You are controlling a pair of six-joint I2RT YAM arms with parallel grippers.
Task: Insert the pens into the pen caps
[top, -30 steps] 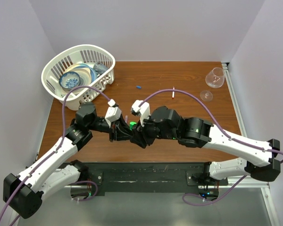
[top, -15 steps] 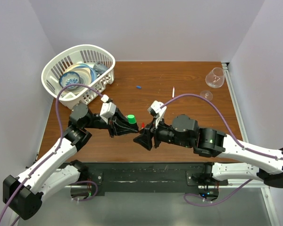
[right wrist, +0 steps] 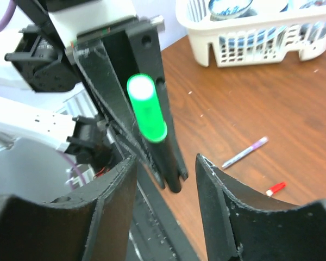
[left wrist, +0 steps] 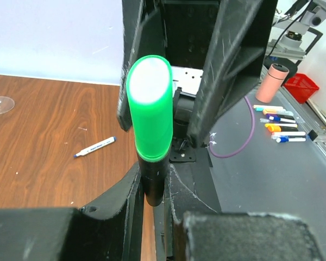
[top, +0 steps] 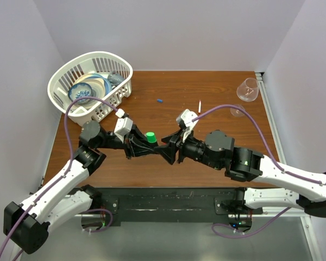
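Left gripper [top: 143, 144]: clamped on the black marker [left wrist: 149, 125] at centre frame of the top view, green end pointing up.
Right gripper [right wrist: 164, 163]: fingers apart, flanking the marker's black end without touching.
Upper left: white basket [top: 62, 103] holding bowls.
Upper centre: blue cap [top: 160, 100], white pen [top: 199, 106], well apart.
Upper right: clear glass [top: 248, 89] at the table edge.
Right wrist view, lower right: purple pen [right wrist: 244, 152], red cap [right wrist: 275, 188] nearby.
Writing: print on the white pen, unreadable.

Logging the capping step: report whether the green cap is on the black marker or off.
On. The green cap covers the end of the black marker; no gap shows between them in either wrist view.
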